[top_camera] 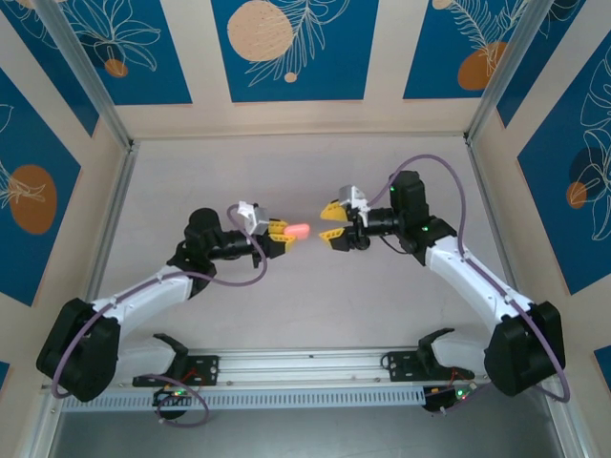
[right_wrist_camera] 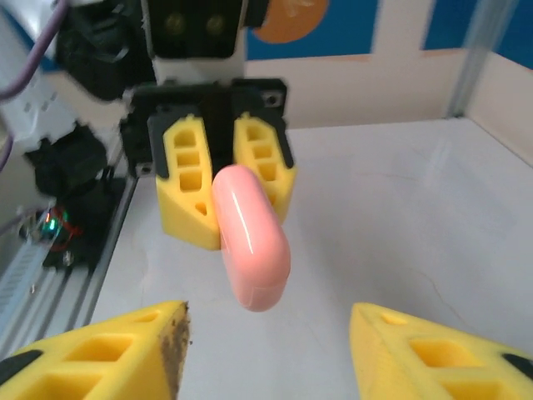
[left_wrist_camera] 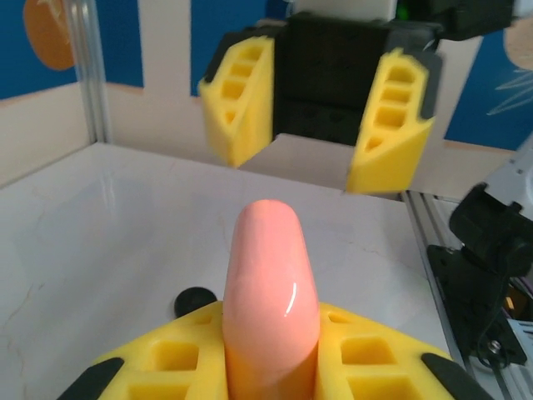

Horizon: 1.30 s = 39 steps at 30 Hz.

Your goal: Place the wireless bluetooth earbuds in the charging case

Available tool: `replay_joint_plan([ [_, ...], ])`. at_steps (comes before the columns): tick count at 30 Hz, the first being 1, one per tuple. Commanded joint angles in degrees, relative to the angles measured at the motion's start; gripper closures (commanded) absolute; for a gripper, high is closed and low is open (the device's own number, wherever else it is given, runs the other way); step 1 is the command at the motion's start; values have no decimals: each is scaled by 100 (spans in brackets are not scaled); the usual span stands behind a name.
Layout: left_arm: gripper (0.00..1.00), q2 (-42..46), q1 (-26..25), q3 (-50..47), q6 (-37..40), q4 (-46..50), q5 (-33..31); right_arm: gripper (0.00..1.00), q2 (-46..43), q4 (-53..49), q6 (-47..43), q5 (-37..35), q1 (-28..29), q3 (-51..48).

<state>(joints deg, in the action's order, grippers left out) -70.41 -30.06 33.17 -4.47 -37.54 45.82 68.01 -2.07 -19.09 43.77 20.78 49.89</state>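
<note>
My left gripper is shut on a salmon-pink, pill-shaped charging case, held above the middle of the table with its rounded end pointing right. The case stands out from between my yellow fingers, and a seam shows near its free end. My right gripper faces it from the right, open, its fingertips just short of the case's tip and holding nothing. The case hangs just short of the right gripper. The earbuds are out of view.
A small black blob lies on the white table just past my left fingers; I cannot tell what it is. Metal rails run along the near edge. Patterned walls close in the other sides.
</note>
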Motion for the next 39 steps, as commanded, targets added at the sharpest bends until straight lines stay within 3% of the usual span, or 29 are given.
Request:
replay_joint_plan([
  [1,81,-324,-91,295,-486,226,-481,41,-240,532,1431,-303,-354,-206],
  [6,84,-1013,-171,663,-1449,53,-878,37,-425,76,2730,-1056,-1040,-243],
  [8,84,-1225,-255,840,-1696,228,-1102,37,-525,-73,3068,-1055,-1302,-303],
  [17,83,-2303,-677,2264,-2793,2353,-1734,37,-1376,-332,3527,-1377,-1814,-939],
  [20,85,-2701,-794,2473,-3293,2408,-1774,37,-1623,-522,3585,-1476,-1927,-1064],
  [32,84,-4292,-1071,4193,-3841,3669,-1525,38,-2566,-775,4197,-1883,-1972,-1749],
  [39,83,-4806,-1097,4285,-4548,3246,-1511,38,-2767,-835,4150,-1908,-1991,-1899],
])
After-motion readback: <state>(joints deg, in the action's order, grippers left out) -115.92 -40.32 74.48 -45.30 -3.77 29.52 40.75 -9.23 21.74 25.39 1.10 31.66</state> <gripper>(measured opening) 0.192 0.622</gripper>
